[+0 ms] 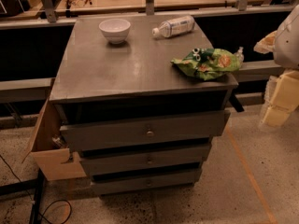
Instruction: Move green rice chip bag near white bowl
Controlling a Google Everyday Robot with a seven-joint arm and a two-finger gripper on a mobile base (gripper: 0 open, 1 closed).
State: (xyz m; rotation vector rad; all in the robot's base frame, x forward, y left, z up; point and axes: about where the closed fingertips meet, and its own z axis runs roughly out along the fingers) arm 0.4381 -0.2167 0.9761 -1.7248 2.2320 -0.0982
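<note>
Green rice chip bag lies at the right edge of the grey cabinet top, centre-right of frame. Its right end seems to hang slightly over the edge. White bowl is at the upper left of the top, well apart from the bag. Clear plastic bottle lies on its side at upper centre, right of the bowl.

Gripper is at the far right edge of frame, off the cabinet and about level in frame with the bag, not touching it. It's spread open.

My read: the step is approach and grasp, bag not yet gripped. To do it well:
- Come down over the bag's middle and pinch a raised crease. The foil looks slick and crumply, so close firmly.
- Lift clear before moving. Dragging risks pushing it off the edge.
- Travel toward upper left, passing below the bottle in frame so it doesn't roll.
- Set down just beside the bowl on its lower-right side, without nudging it.
</note>
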